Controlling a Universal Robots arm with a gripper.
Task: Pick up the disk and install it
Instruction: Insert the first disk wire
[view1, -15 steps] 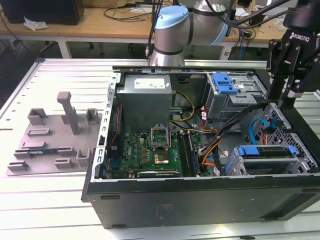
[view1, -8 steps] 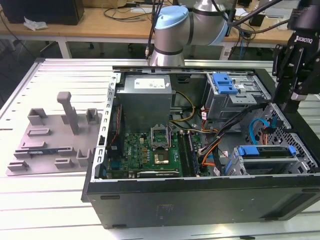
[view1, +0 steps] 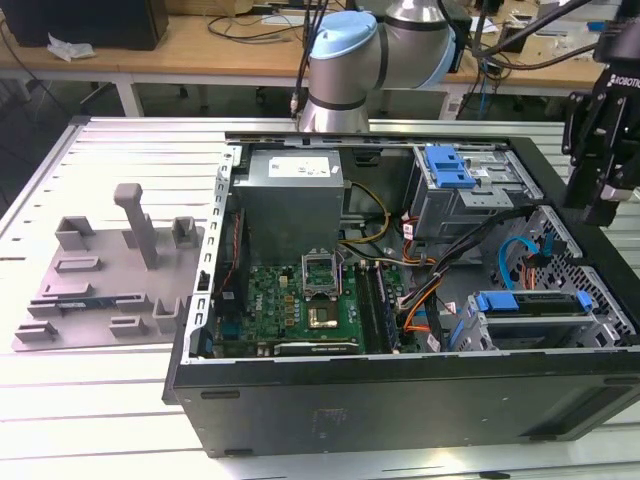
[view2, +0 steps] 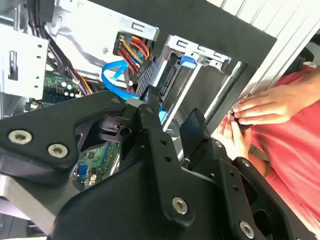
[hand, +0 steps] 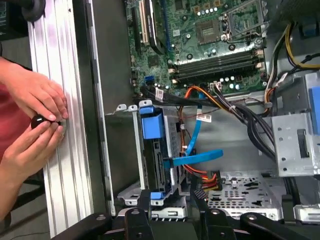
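The disk (view1: 528, 304) sits in the drive cage at the front corner of the open computer case (view1: 330, 400), on the exterior view's right, with its blue carrier bracket facing up. In the first wrist view the disk (hand: 154, 145) stands on edge in the cage beside blue and orange cables. My gripper (view1: 600, 205) hangs above the case's edge on the exterior view's right, apart from the disk. In both wrist views the gripper (view2: 170, 117) (hand: 170, 200) is open with nothing held between its black fingers.
A grey fixture plate (view1: 100, 275) with upright posts lies on the slatted table at the exterior view's left. A person's hands (hand: 35, 117) (view2: 257, 112) hold a small black knob at the table's edge beside the case. A blue latch (view1: 448, 166) tops the upper bay.
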